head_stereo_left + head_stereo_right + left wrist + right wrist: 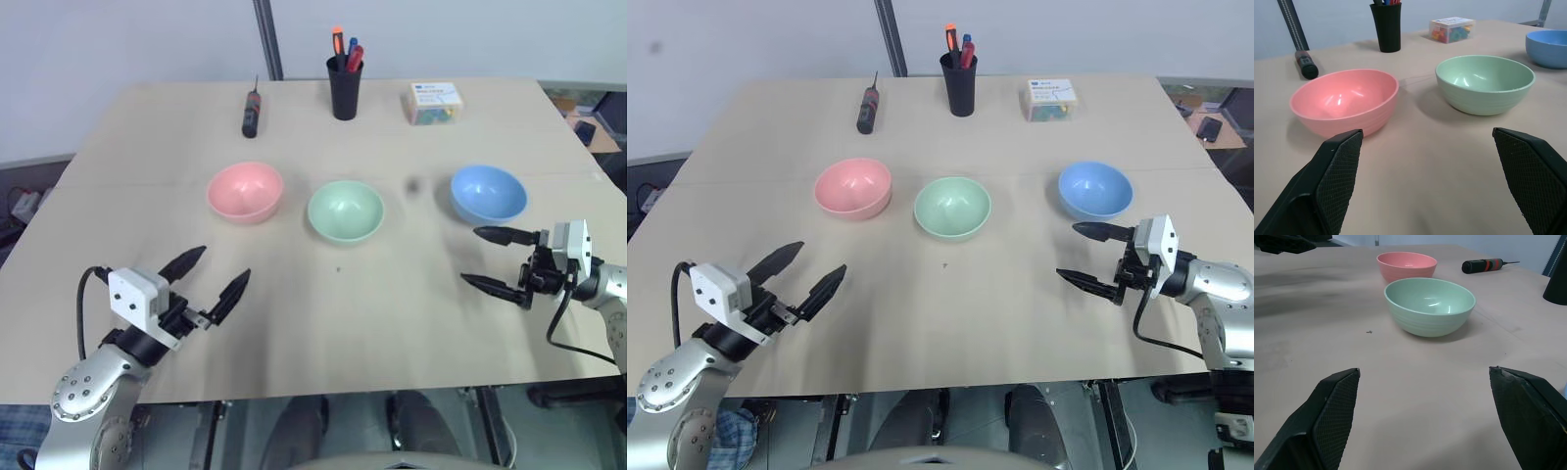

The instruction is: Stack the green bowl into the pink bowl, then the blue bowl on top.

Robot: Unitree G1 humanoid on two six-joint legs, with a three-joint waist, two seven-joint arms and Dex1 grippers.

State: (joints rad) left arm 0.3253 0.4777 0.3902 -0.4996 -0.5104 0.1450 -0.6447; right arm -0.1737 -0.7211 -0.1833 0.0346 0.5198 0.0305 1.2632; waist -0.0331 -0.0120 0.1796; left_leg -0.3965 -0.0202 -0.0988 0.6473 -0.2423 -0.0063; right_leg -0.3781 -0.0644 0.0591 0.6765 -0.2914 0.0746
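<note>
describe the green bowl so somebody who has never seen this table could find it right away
On the tan table, three same-sized bowls sit apart in a row across the middle. The green bowl is the middle one, between the pink bowl and the blue bowl. Only it is pale mint green.

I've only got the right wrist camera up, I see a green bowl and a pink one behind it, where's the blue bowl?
Observer: The blue bowl sits at the right end of the row, apart from the green bowl, just beyond the right gripper.
Operator: Anything in any bowl yet?
Observer: No. The head view shows all three empty, the pink bowl included, and none stacked.
Operator: What's the left gripper doing?
Observer: The left gripper hangs open above the table's near left part, short of the pink bowl and holding nothing.
</note>
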